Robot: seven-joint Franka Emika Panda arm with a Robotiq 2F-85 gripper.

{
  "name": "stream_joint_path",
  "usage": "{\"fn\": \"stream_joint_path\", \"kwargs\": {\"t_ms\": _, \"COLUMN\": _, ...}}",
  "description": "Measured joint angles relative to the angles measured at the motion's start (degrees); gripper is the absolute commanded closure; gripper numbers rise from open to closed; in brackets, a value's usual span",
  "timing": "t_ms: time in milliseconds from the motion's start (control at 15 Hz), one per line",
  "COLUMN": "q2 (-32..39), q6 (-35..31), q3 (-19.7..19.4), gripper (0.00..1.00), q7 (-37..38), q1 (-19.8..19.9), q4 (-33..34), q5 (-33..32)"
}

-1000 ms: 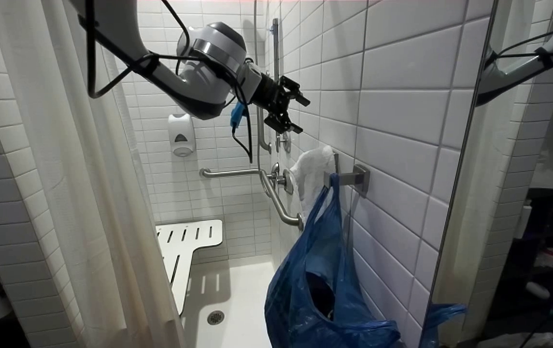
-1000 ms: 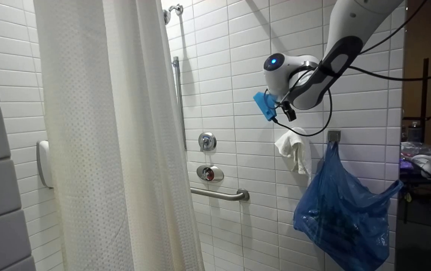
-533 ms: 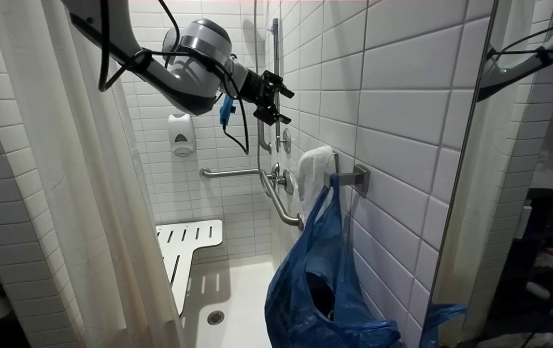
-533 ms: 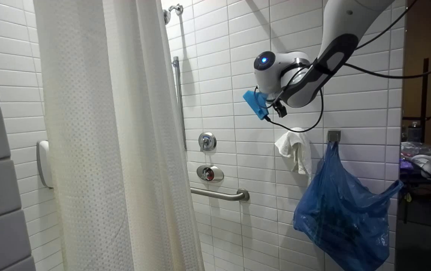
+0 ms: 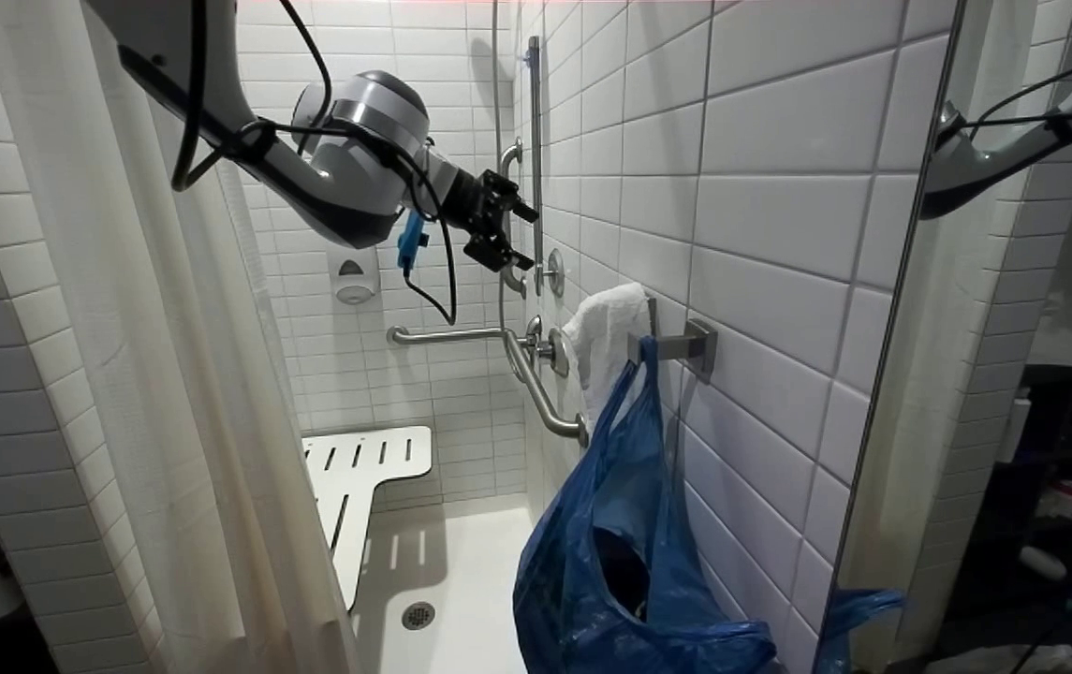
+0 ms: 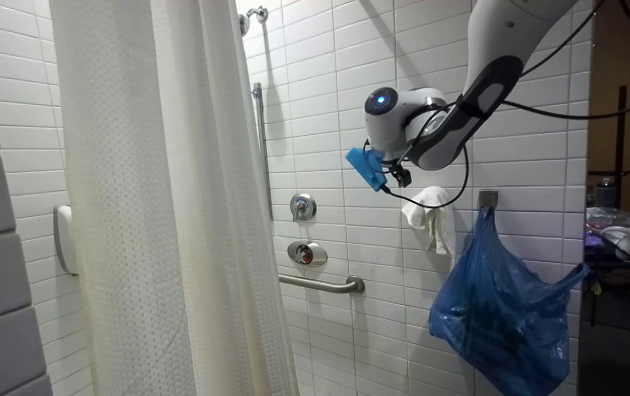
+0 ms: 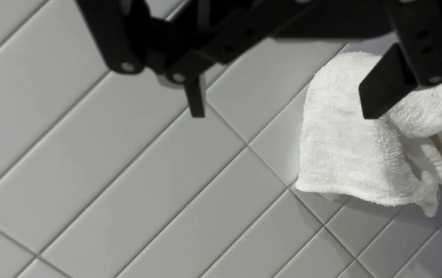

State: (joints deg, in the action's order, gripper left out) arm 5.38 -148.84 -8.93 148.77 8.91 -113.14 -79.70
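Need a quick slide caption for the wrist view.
Open, empty Robotiq gripper across the top, white terry towel at frame right, before a tiled wall.

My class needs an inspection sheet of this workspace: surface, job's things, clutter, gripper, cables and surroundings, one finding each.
Surface: white tiled wall with thin grout lines.
Job's things: white towel, hanging at the wall; its support is mostly hidden.
Clutter: blue plastic bag on a square metal hook; dark contents, not identifiable.
Gripper: open, holding nothing, clear of the towel.
Cables: black cables looping along the robot arm.
Surroundings: shower curtain, grab bar, slotted shower seat, soap dispenser.
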Motion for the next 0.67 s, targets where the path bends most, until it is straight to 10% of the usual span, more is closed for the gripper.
{"fn": "stream_joint_path", "kwargs": {"t_ms": 667, "q2": -2.0, "q6": -0.8, "q3": -0.1, "gripper": 0.00, "q7": 0.0, "q1": -0.5, "q4": -5.4, "q5": -0.7}}
